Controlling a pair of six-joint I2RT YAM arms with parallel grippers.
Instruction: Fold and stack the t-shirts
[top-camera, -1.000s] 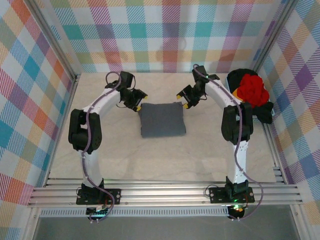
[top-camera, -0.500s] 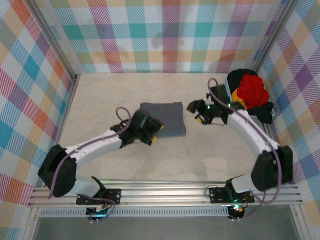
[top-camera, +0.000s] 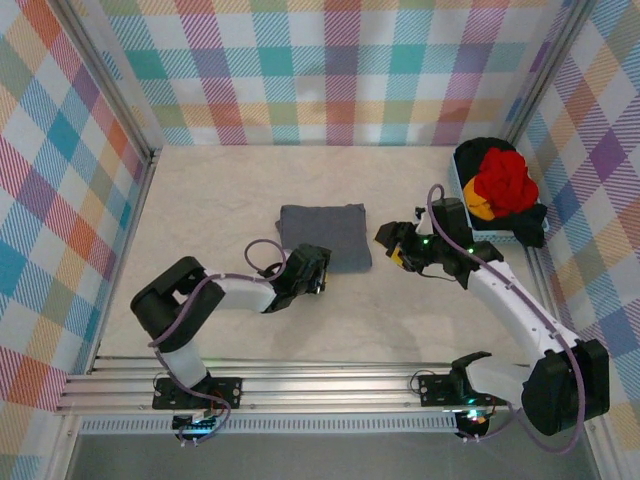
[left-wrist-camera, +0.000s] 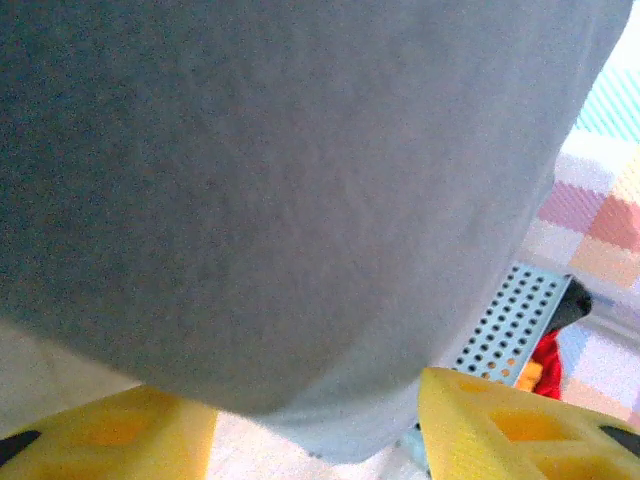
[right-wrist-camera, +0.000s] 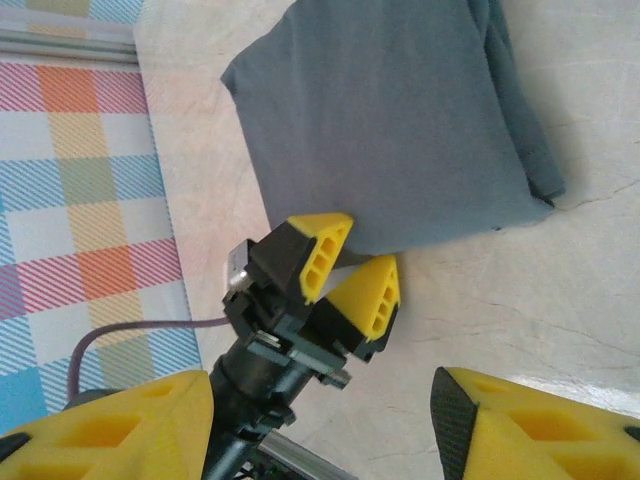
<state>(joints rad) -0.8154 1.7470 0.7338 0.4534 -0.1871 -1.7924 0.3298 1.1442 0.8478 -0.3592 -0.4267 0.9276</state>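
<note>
Pale table (top-camera: 200, 200), plaid walls. Over the last second the left arm swings from the far edge of the folded grey t-shirt (top-camera: 325, 232) to its near side. Left gripper (top-camera: 314, 272) sits at its near-left corner, jaws part-spread, the shirt's edge between. Right gripper (top-camera: 389, 245) hangs spread just beside the right edge. We judge this fold finished; the red, orange and black t-shirts (top-camera: 500, 185) wait heaped far right.
</note>
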